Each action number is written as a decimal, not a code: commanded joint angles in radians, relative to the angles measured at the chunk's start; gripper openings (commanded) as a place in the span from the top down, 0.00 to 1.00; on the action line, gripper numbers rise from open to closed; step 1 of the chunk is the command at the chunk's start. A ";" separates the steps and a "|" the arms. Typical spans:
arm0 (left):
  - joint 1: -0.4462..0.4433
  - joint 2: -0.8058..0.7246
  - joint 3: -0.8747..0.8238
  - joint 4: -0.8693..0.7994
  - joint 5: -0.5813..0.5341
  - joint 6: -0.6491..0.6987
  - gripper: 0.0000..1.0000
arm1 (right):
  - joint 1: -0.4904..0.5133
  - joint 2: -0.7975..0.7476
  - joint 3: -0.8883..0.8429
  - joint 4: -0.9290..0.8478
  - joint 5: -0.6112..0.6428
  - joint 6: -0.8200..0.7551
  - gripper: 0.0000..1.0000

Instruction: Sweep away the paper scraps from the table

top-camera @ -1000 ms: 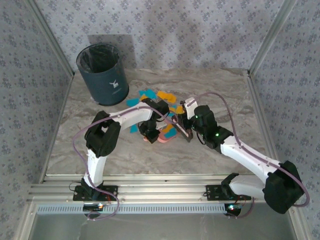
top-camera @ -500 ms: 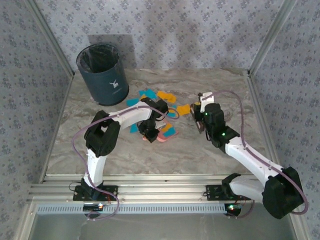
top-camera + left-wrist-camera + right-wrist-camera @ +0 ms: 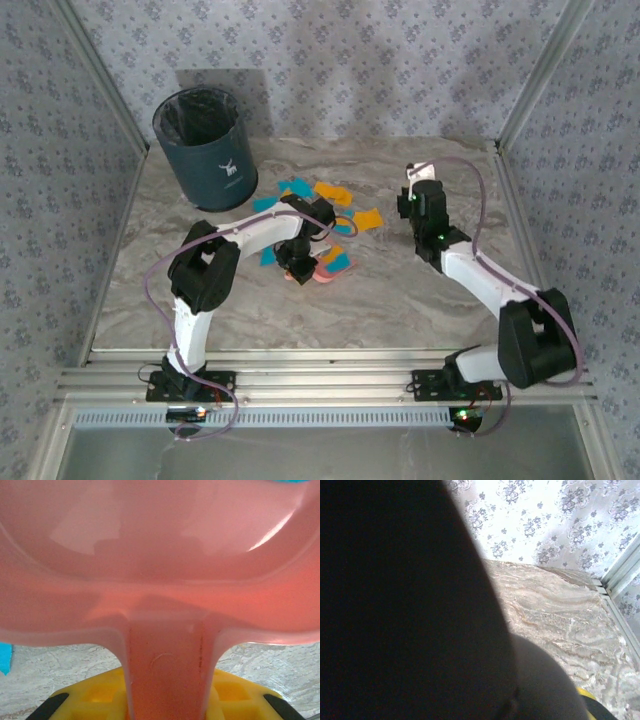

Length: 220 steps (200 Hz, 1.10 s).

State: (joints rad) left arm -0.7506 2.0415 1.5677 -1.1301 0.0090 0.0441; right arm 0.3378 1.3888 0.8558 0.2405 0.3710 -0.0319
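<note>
My left gripper (image 3: 297, 266) is clamped tight on the handle of the pink dustpan (image 3: 160, 555), which rests on the worktop (image 3: 400, 300). My right gripper (image 3: 411, 180) is closed; whether it holds anything I cannot tell. It sits right of the paper scraps (image 3: 330, 192), which lie scattered just beyond the dustpan, near the bin (image 3: 205, 150)

Links (image 3: 480, 285) white, black joints (image 3: 205, 275); looping mauve cables (image 3: 149, 288); yellow gripper fingers (image 3: 100, 692)

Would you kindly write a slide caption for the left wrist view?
Left gripper clamped on the pink dustpan, marble table beneath.
</note>
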 commanded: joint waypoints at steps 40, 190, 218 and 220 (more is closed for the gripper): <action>0.024 -0.023 -0.002 -0.053 -0.024 -0.013 1.00 | 0.035 0.128 0.126 0.026 -0.092 -0.080 1.00; 0.028 -0.012 0.005 -0.059 -0.009 -0.017 1.00 | 0.182 0.073 0.082 -0.150 -0.380 -0.177 1.00; 0.028 -0.011 0.007 -0.060 -0.009 -0.018 1.00 | 0.210 0.049 0.075 -0.186 -0.374 -0.161 1.00; 0.028 -0.011 0.007 -0.060 -0.009 -0.019 1.00 | 0.213 0.048 0.075 -0.188 -0.375 -0.160 1.00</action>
State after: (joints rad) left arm -0.7326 2.0415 1.5677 -1.1305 0.0101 0.0410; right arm 0.5266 1.4654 0.9504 0.1463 0.0280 -0.2043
